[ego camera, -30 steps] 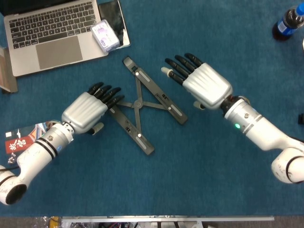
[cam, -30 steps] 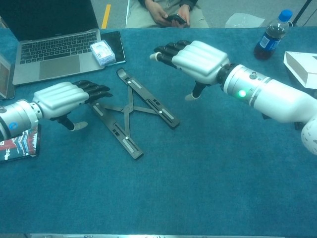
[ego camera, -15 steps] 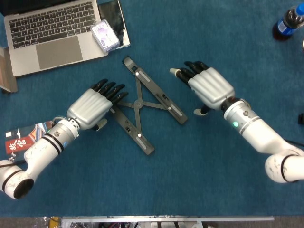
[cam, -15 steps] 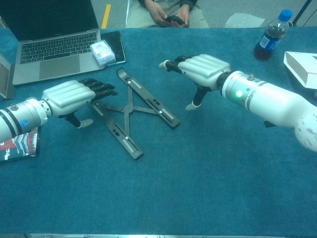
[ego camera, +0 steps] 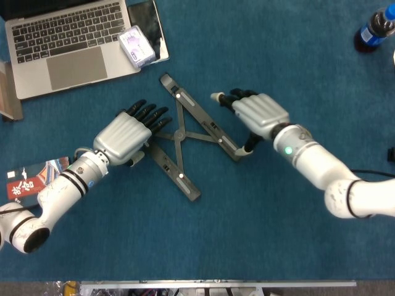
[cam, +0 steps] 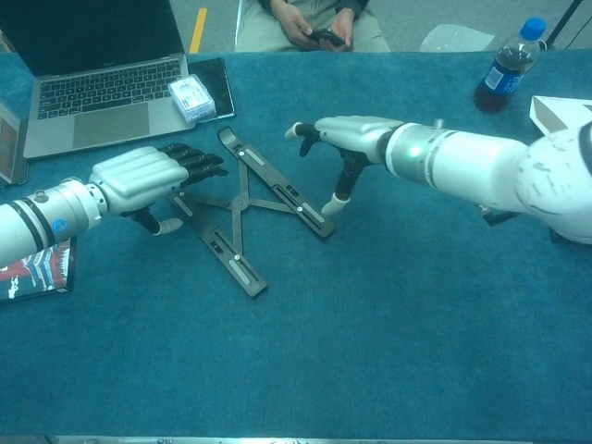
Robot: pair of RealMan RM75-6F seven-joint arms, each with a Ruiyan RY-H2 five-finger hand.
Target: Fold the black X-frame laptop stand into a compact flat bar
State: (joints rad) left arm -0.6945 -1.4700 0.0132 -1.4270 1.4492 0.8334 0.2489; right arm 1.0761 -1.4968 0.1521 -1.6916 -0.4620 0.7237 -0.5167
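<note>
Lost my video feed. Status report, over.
Both hands open: left hand and right hand flank the laptop stand. Stand unfolded, flat on table. Nothing blocking.

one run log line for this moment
black X-frame laptop stand: unfolded, flat on blue table | left hand: open, at its left bar | right hand: open, thumb at right bar

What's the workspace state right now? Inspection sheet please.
Surface: table covered in blue cloth.
Job's things: stand lies open in an X, flat on the cloth, not yet folded.
Clutter: laptop at the far left, small box by it, bottle at the far right, booklet by the left arm.
Robot hands: left robot hand over the stand's left bar, fingers spread; right robot hand at the right bar's end, thumb down beside it. Contact unclear.
Cables: a black one at each robot arm.
Surroundings: person seated behind the table.
</note>
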